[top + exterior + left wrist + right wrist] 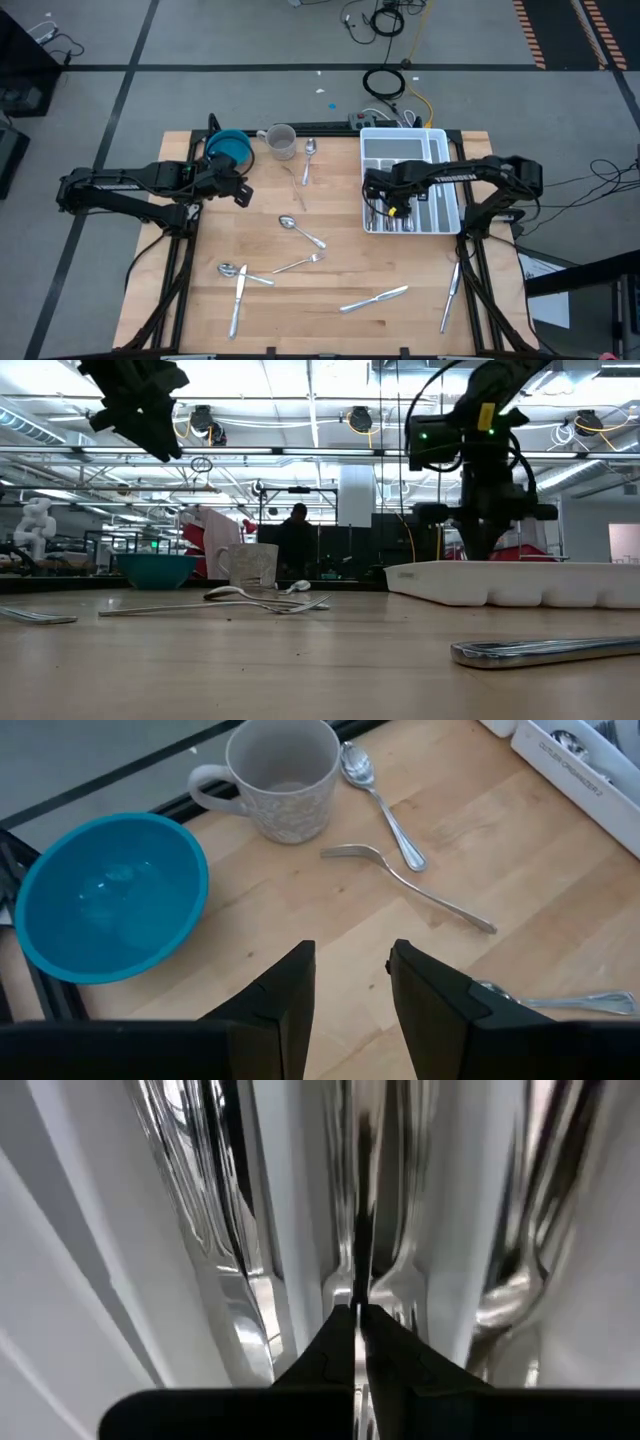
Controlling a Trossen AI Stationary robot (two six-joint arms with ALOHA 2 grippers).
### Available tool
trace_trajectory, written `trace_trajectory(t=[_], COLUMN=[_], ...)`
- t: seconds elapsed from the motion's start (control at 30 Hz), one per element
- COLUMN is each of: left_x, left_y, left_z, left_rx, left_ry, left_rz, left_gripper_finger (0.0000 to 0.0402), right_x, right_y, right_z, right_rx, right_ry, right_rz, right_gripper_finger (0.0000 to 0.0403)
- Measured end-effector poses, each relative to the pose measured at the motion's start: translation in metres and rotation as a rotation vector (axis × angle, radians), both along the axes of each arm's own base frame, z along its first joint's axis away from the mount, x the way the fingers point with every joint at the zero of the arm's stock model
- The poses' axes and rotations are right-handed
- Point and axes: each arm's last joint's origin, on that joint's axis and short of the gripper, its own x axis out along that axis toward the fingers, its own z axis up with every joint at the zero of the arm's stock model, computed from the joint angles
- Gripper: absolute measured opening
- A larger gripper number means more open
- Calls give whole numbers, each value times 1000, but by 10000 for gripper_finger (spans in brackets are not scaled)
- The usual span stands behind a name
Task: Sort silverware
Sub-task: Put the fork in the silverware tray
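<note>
The white compartmented tray (447,140) at the far right holds several pieces of silverware. My right gripper (388,207) points steeply down into the tray's near end, shut on a slim silver piece (362,1200) seen edge-on; I cannot tell what kind. Loose silverware lies flat on the wooden table: a spoon (309,155) and a fork (405,880) by the mug, a spoon (300,230), a fork (300,263), and knives (375,298) (238,300) near the front. My left gripper (350,980) hangs open above the table near the blue bowl (232,148), holding nothing. My right gripper pinches the thin silver piece (360,1285) between its two fingertips, coming from above and pointing steeply down. The piece runs away from the fingertips along a tray compartment, over other silverware lying there. Whether it rests on them, I cannot tell.
A pale mug (281,141) stands beside the blue bowl at the far edge. Another knife (452,290) lies at the right edge, below the tray. A spoon (233,269) lies near the front left. Bare wood shows in the table's middle.
</note>
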Motion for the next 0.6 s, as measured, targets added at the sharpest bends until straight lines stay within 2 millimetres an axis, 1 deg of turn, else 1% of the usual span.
trace_trajectory(t=[0.2, 0.43, 0.53, 0.6], left_x=[0, 0, 0, 0], left_y=[0, 0, 0, 0], left_z=[0, 0, 0, 0], left_rx=[11, 11, 11, 11], left_ry=[0, 0, -1, -1], left_rz=[7, 8, 8, 9], left_gripper_finger=[136, 136, 136, 136], right_x=[-3, 1, 1, 1], right_y=[1, 0, -1, -1], right_z=[-15, -15, -15, -15], right_rx=[-2, -8, 2, 33], right_ry=[-30, -77, -88, -114], right_rz=[44, 49, 16, -50], right_gripper_finger=[0, 0, 0, 0])
